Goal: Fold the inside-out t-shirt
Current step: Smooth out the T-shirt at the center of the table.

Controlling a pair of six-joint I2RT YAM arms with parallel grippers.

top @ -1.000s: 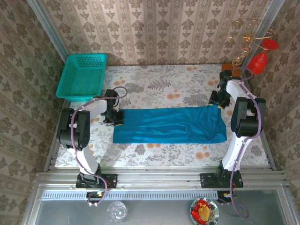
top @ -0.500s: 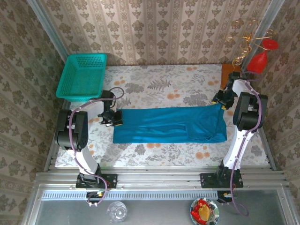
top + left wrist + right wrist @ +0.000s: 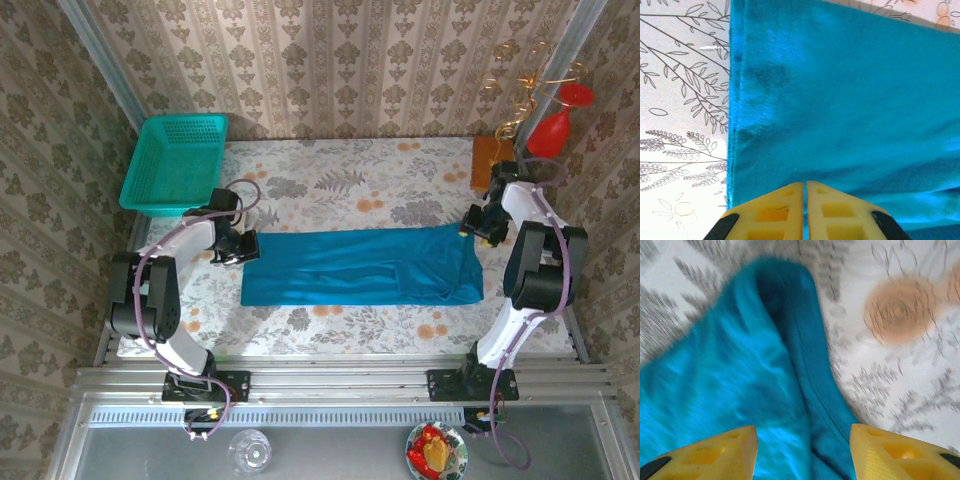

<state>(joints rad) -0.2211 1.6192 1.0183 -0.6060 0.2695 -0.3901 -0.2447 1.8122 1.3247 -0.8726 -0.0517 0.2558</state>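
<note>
You've got the t-shirt [image 3: 360,268] lying flat as a long strip across the mid table [image 3: 340,185], basket [image 3: 175,165] well apart at far left. Your left gripper [image 3: 805,185] sits over the shirt's left end, fingers nearly together, no cloth seen btwn them. Your right gripper [image 3: 802,437] hovers at the far-right corner w/ jaws apart, holding nothing.

Left gripper [image 3: 805,186] has its jaws nearly closed. Right gripper [image 3: 802,435] holds its jaws well apart. Both arms reach forward, elbows bent outward.
</note>
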